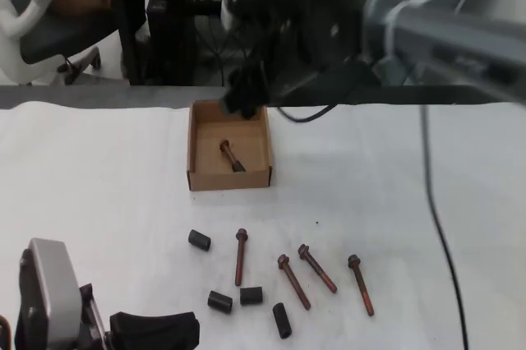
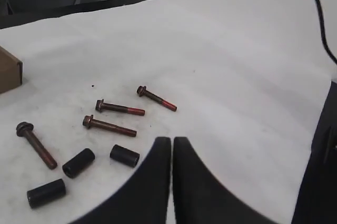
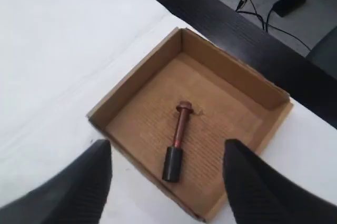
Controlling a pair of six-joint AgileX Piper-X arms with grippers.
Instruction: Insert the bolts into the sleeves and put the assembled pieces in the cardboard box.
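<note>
Grip stiff, light, probably slick bolts [image 1: 241, 257] near cardboard box [image 1: 194, 145] mid-shank with closed, empty left gripper [image 2: 171, 141], noting right gripper [image 3: 167, 150] spread empty above box.

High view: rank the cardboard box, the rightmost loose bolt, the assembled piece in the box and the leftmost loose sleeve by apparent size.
1. cardboard box
2. rightmost bolt
3. assembled piece, though it lies farther from the camera, so this pair is unsure
4. leftmost sleeve
</note>
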